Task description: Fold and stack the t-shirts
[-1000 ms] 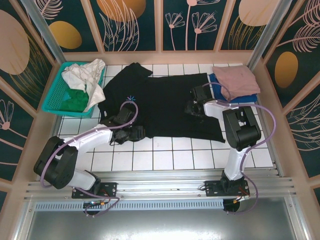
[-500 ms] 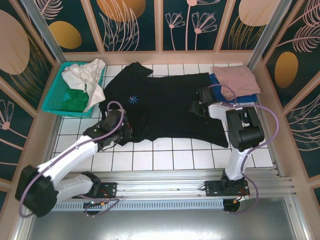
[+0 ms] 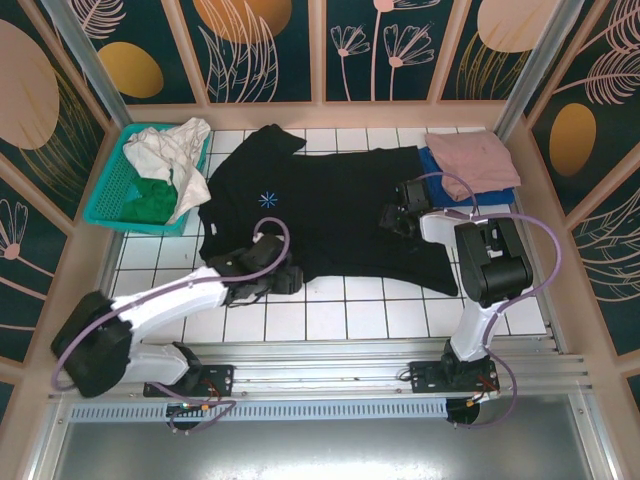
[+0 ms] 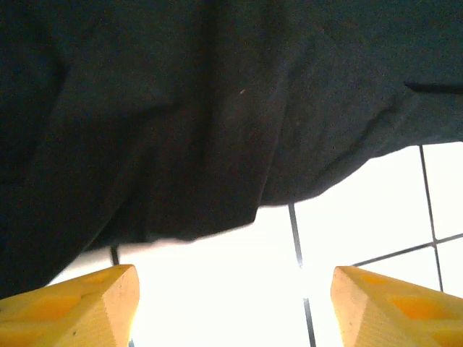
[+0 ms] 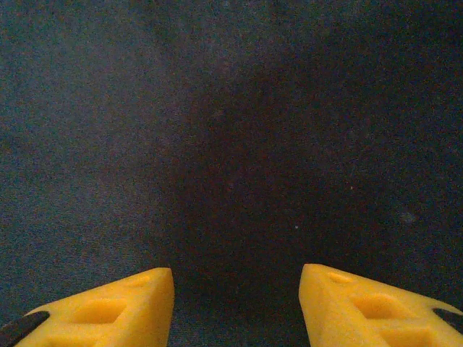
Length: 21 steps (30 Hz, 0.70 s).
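- the black t-shirt (image 3: 330, 215) lies spread out in the middle of the table (image 3: 330, 315). the pink t-shirt (image 3: 468, 155) sits folded on the blue t-shirt (image 3: 500, 192) at 2 o'clock.
- my left gripper (image 4: 233, 296) is let go, with its fingers wide and nothing between them. it sits at the shirt's near edge, at about 7 o'clock, over white tile. the hem is just ahead at 12 o'clock.
- my right gripper (image 5: 237, 289) has its fingers apart too. it is low over the black cloth on the 3 o'clock side, and i see no cloth pinched in it.
- if my left fingers shut here, i think they could grab only air, because the hem is not between them yet.
- the hem looks wavy, so i might pinch a lump and the fold would come out crooked.
- if 1 hand pulls while the other presses down, the shirt could stretch or twist.
- my right arm is near the pile of 2 shirts, and a wide swing could knock it over.
- the sleeve at 10 o'clock lies just beside the teal basket (image 3: 108, 190), so a hard tug could drag the clothes hanging out of it.
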### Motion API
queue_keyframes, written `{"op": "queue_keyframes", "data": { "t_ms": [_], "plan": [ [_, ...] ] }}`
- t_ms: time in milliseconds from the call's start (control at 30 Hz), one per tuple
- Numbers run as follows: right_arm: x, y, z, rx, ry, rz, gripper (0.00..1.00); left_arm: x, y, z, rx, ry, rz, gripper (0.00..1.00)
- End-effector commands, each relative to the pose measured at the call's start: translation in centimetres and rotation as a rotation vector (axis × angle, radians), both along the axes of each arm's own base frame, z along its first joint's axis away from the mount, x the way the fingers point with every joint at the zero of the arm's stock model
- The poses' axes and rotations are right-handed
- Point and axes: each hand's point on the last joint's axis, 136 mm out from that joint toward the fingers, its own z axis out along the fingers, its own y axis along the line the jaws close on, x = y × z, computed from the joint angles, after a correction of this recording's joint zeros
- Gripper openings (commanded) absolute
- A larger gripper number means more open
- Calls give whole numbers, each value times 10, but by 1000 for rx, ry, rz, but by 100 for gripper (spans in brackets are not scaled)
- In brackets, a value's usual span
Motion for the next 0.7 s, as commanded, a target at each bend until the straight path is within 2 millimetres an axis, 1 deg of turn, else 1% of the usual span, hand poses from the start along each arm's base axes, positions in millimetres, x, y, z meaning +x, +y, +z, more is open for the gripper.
{"op": "queue_keyframes", "data": {
  "t_ms": [0,33,100,167,233,267,300,400,433,467,500,567,600,667],
  "plan": [
    [-27,-12,-22,-34,102,-2,50,27,-6,-2,75,-71,8,69],
    [-27,-13,-21,-34,101,-2,51,29,-5,-8,99,-62,7,62],
    [-28,-13,-21,-37,103,1,51,32,1,-20,175,-40,21,30],
    [-29,-14,-20,-42,106,4,51,33,14,-21,266,-31,31,14],
    [-30,-17,-17,-45,108,4,51,33,23,-12,314,-46,21,8],
    [-31,-18,-15,-47,103,6,51,32,24,-5,311,-60,7,2],
    [-31,-20,-12,-48,98,5,51,32,25,5,303,-78,0,0],
    [-34,-27,-9,-49,94,-5,51,31,28,38,284,-123,-7,0],
    [-36,-29,-9,-49,95,-8,51,28,32,44,289,-126,-14,0],
    [-37,-30,-9,-49,92,-11,51,31,29,67,258,-161,-13,0],
    [-37,-30,-8,-48,90,-12,51,30,28,81,237,-178,-22,0],
    [-39,-31,-11,-48,94,-12,51,25,25,103,195,-195,-54,0],
    [-40,-31,-12,-45,94,-16,51,23,26,111,189,-201,-58,0],
    [-43,-32,-15,-40,95,-24,51,19,29,115,192,-193,-60,0]
  ]
}}
